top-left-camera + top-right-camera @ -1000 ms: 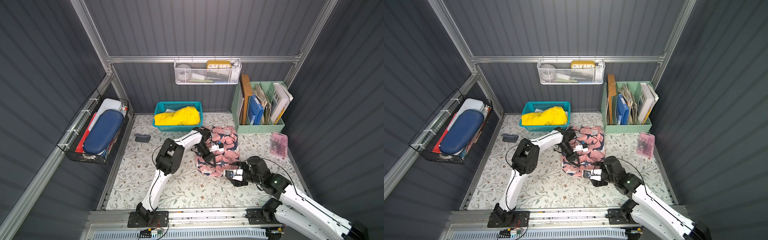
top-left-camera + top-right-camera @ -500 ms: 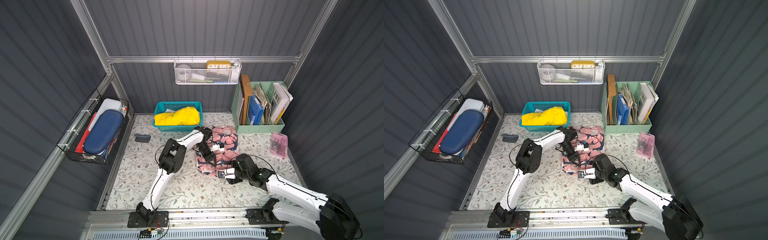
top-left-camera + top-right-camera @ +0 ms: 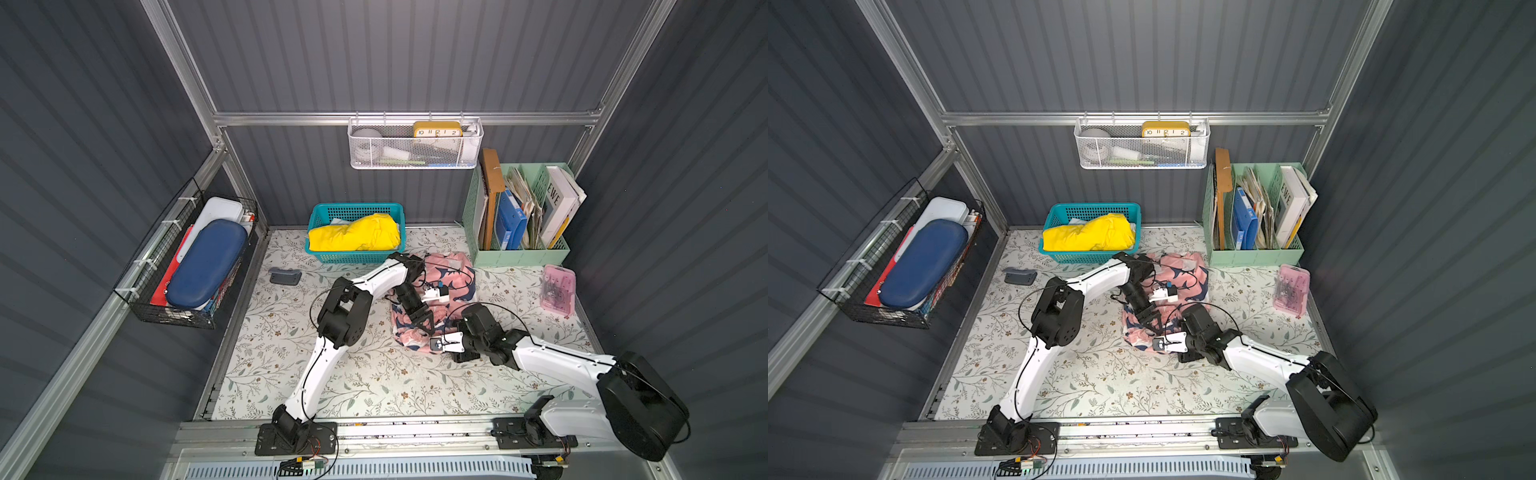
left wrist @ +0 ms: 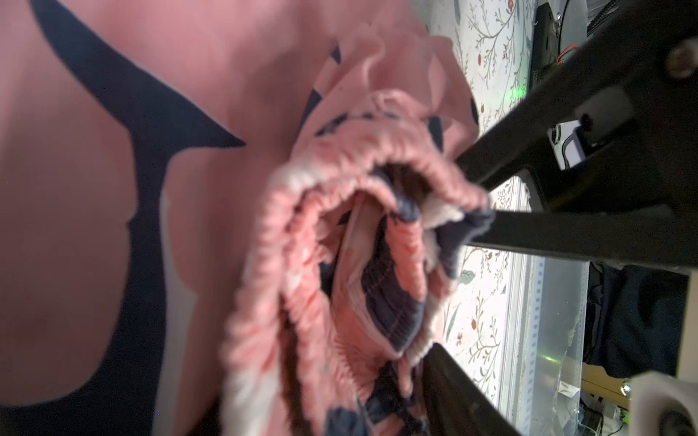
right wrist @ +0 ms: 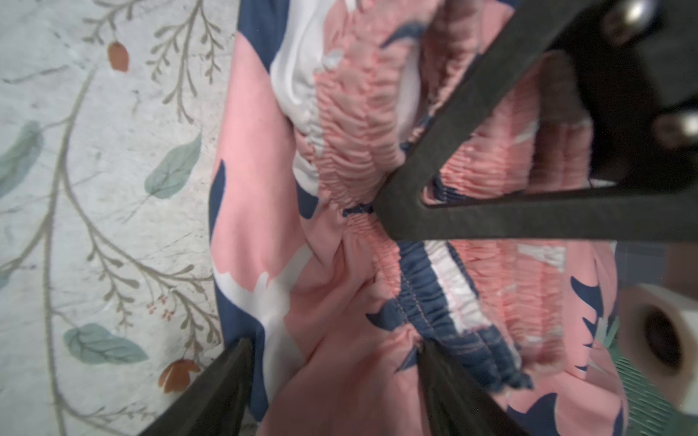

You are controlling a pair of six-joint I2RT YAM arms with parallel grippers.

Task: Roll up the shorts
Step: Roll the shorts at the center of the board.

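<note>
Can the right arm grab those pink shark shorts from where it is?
Likely yes: the right gripper sits at the near edge of the shorts, jaws apart over the waistband, nothing in between.

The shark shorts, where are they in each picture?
In a top view: shorts just right of centre.
In a top view: shorts at centre.
Left wrist: shorts fill most of the picture.
Right wrist: shorts close up beside floral mat.
Shared landmark: the floral mat.
</note>
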